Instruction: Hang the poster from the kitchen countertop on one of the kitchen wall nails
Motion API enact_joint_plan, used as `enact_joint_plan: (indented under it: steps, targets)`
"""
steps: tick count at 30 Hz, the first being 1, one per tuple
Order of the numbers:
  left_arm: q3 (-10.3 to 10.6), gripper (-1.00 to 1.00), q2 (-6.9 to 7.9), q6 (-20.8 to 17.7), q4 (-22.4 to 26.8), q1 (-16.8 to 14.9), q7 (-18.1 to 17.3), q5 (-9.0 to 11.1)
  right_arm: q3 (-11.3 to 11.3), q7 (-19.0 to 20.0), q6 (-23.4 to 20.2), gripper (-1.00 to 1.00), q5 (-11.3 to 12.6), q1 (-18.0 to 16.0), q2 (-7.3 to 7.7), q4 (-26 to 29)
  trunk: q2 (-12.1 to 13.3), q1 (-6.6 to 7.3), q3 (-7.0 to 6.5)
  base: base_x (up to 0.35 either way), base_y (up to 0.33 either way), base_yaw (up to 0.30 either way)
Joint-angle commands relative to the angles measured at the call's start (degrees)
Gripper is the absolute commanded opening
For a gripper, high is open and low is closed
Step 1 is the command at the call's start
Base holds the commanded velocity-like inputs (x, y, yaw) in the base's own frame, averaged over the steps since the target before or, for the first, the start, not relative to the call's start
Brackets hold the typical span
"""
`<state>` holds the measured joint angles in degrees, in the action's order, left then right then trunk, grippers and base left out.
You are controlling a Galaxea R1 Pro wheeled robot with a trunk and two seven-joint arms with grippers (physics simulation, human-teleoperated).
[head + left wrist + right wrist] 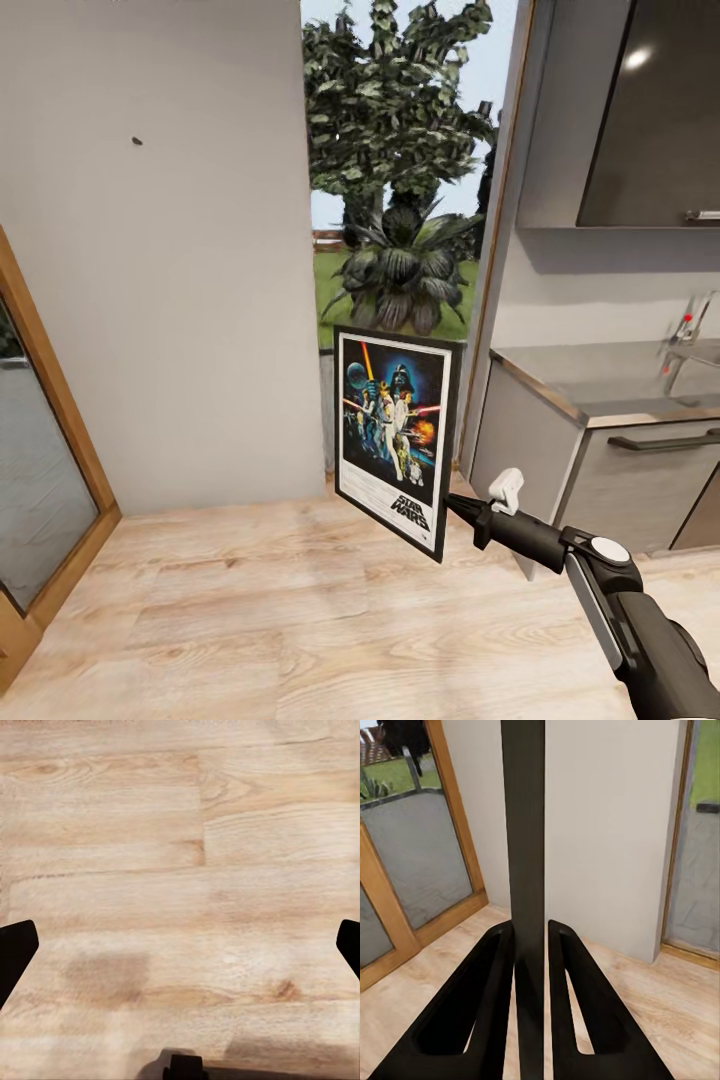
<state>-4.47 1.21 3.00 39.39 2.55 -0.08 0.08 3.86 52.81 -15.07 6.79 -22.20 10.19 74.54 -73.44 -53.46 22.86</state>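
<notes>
The Star Wars poster (392, 435) in its thin black frame hangs upright in the air above the wooden floor, in front of the opening onto the garden. My right gripper (452, 506) is shut on its lower right edge. Seen edge-on in the right wrist view, the poster (523, 832) runs as a dark strip between the two black fingers (487, 1005). A tiny dark wall nail (137, 141) dots the pale grey wall at the upper left. The grey-brown kitchen countertop (590, 385) lies to the right. My left gripper (180, 945) is open over bare floor.
A wood-framed glass door (40, 470) stands at the far left. Grey cabinets (640, 480) with dark bar handles sit under the countertop, with a tap (680, 345) and a dark upper cabinet (650, 110) above. A large plant (400, 260) shows outside.
</notes>
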Motion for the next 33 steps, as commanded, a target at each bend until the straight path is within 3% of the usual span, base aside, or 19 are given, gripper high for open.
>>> enact_joint_plan:
  steps: [1,33]
  targets:
    - [-0.03,1.0,-0.03,0.09,0.01,0.01,-0.01,0.01,0.06,0.28,-0.67,-1.0,0.6,-0.03,0.0,-0.01,0.38,0.22,-0.13,0.0,0.0,0.0]
    - [0.08,1.0,-0.06,0.08,-0.1,0.0,-0.01,0.01,0.1,0.28,-0.66,-1.0,0.72,-0.03,0.0,-0.01,13.22,7.25,-5.88,0.0,0.0,0.0]
